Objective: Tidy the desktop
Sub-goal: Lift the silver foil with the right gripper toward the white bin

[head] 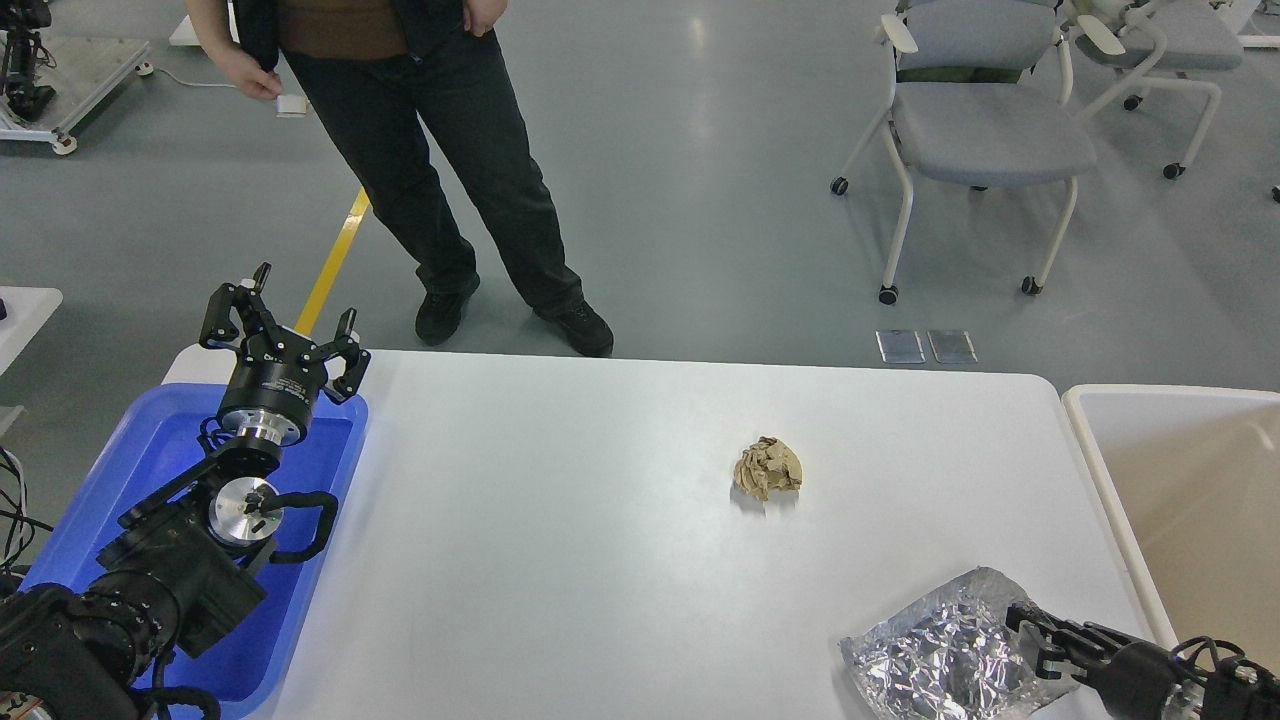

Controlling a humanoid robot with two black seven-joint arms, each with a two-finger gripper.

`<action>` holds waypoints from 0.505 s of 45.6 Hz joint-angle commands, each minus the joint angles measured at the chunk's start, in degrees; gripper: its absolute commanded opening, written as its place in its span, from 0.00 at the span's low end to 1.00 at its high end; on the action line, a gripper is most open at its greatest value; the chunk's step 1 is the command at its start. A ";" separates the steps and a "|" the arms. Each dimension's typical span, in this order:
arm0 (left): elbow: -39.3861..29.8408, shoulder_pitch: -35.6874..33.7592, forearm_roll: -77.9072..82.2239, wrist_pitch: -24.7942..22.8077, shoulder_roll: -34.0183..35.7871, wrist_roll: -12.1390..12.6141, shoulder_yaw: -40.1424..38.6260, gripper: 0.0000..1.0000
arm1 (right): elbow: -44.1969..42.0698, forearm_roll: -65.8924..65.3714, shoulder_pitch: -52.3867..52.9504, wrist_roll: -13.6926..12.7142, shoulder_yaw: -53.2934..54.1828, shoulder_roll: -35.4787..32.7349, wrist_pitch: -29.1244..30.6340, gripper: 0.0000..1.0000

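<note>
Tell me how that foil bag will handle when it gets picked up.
The foil bag looks crinkled and flattened, so probably light and floppy, likely sagging from one pinched edge. Its shiny film may slip between the right gripper fingers. Pushed, it would probably slide across the desktop, not roll.

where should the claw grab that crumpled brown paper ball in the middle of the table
Probably straight down from above, closing across the middle of the crumpled brown paper ball. It sits as a low, roughly round wad on the desktop, clear of the foil bag, so no side is blocked. Its ridged folds should give the fingers purchase, and it should compress under them.
</note>
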 commanded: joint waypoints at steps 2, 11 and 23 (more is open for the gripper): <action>-0.03 0.01 0.00 0.00 0.00 0.00 0.00 1.00 | -0.83 -0.04 -0.09 0.02 -0.07 0.05 0.57 0.00; -0.03 0.01 0.00 0.00 0.00 0.00 0.00 1.00 | -0.83 0.23 0.00 1.07 0.81 -0.04 0.57 0.00; -0.03 -0.08 0.00 -0.09 -0.09 0.00 0.00 1.00 | 3.03 2.33 1.05 8.72 0.98 -2.05 1.80 0.00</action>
